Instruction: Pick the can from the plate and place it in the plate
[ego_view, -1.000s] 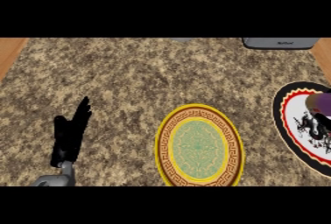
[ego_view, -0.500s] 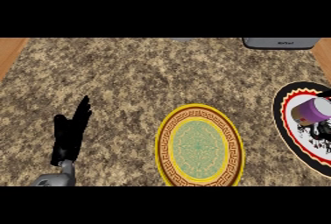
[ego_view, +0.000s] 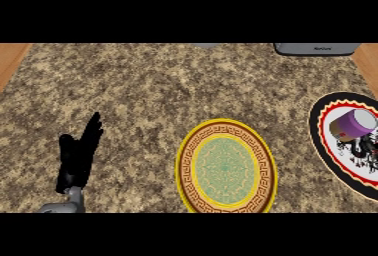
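Resting at the head view's lower left, the black left hand (ego_view: 77, 160) is holding nothing, its fingers straight and pointing up over the speckled brown stone desk (ego_view: 148, 90). Right of that hand is lying the round gold-rimmed green plate (ego_view: 189, 165). Farther right, the purple-topped cylindrical can (ego_view: 353, 123) is sitting tilted on the black-rimmed red-and-white plate (ego_view: 322, 125). No right hand is showing.
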